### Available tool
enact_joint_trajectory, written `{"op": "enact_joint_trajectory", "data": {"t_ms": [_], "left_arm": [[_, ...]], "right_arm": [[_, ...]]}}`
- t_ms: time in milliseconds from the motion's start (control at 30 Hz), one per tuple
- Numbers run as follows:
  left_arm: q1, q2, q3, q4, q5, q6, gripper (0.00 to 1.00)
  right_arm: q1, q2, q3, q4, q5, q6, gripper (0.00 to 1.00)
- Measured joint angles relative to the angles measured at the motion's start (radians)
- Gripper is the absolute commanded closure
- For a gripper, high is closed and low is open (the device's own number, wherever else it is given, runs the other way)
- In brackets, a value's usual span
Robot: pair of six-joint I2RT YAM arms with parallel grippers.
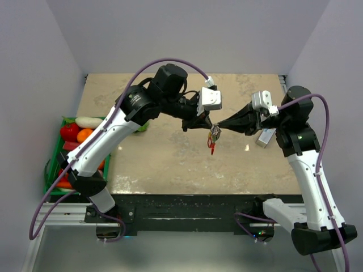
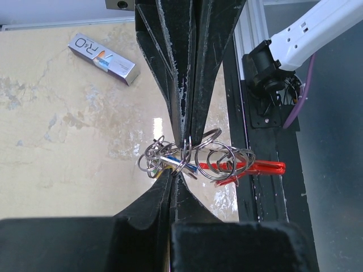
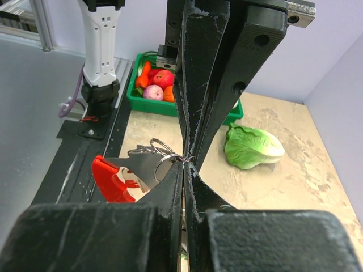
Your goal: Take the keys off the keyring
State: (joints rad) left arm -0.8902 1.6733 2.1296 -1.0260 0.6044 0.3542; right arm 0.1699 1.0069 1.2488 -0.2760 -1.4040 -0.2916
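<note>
The keyring point(image 1: 215, 134) hangs in the air over the middle of the table, pinched between both grippers. In the left wrist view it is a tangle of silvery rings point(image 2: 218, 158) with small keys point(image 2: 170, 164), one blue-headed, and a red fob point(image 2: 262, 168) sticking out to the right. My left gripper point(image 2: 172, 173) is shut on the bunch from one side. My right gripper point(image 3: 185, 162) is shut on a ring point(image 3: 159, 150) from the opposite side, tip to tip. The red fob point(image 1: 211, 147) dangles below them and also shows in the right wrist view point(image 3: 110, 178).
A green basket point(image 1: 55, 164) of toy fruit and vegetables sits at the table's left edge. A lettuce leaf point(image 3: 252, 147) lies on the table near it. A white-and-blue card box point(image 2: 103, 58) lies at the right, under my right arm point(image 1: 265, 137).
</note>
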Motion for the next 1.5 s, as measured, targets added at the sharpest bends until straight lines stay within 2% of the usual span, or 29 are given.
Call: {"op": "enact_joint_trajectory", "data": {"t_ms": [67,133,300,567,800,900,1100,1500], "left_arm": [[0.000,0.000,0.000,0.000,0.005,0.000,1.00],[0.000,0.000,0.000,0.000,0.009,0.000,0.92],[0.000,0.000,0.000,0.000,0.012,-0.001,0.89],[0.000,0.000,0.006,-0.002,0.019,0.001,0.75],[0.000,0.000,0.023,-0.003,0.031,0.000,0.73],[0.000,-0.003,0.035,-0.002,0.042,0.000,0.75],[0.005,-0.006,0.040,-0.001,0.051,0.004,1.00],[0.009,-0.005,0.040,0.000,0.070,0.004,1.00]], "right_arm": [[0.000,0.001,0.000,0.000,-0.001,0.000,1.00],[0.000,0.001,0.000,0.001,-0.001,0.000,1.00],[0.000,0.001,0.000,0.003,0.000,0.001,1.00],[-0.004,0.001,0.000,0.008,0.002,0.003,1.00],[-0.008,0.001,0.000,0.010,0.005,0.006,1.00],[-0.008,0.001,0.000,0.011,0.006,0.008,1.00],[-0.008,0.001,-0.003,0.015,0.003,0.016,1.00],[-0.008,0.014,0.007,0.039,-0.013,0.066,1.00]]}}
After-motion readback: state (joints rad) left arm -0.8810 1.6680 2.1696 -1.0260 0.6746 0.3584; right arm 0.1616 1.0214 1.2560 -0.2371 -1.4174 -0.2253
